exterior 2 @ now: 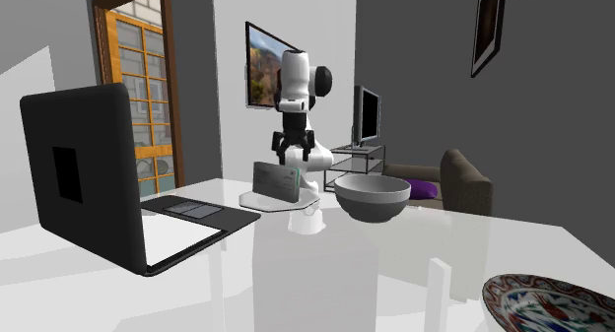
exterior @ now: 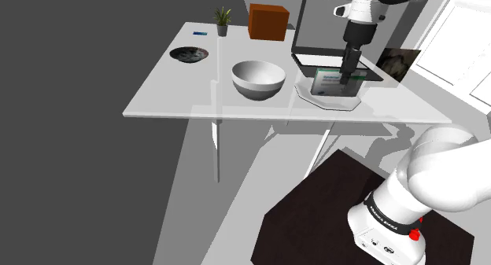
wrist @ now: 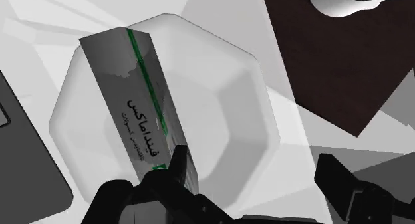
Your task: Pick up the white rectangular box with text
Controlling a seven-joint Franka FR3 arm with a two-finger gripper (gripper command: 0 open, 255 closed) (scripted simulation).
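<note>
White table (exterior: 173, 98) is carrying everything. Black laptop (exterior: 323, 27) is sitting open just behind the white octagonal tray (exterior: 332, 105), and a grey-white bowl (exterior: 257, 79) is resting near the tray. White box (wrist: 143, 103) with a green stripe and dark text is standing on edge inside the tray. Gripper (wrist: 253, 159) is hovering over the tray, fingers spread, grasping nothing.

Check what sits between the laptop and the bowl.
In the second exterior view, the box with text stands on a pale plate between the laptop and the bowl, the open claw over it.
</note>
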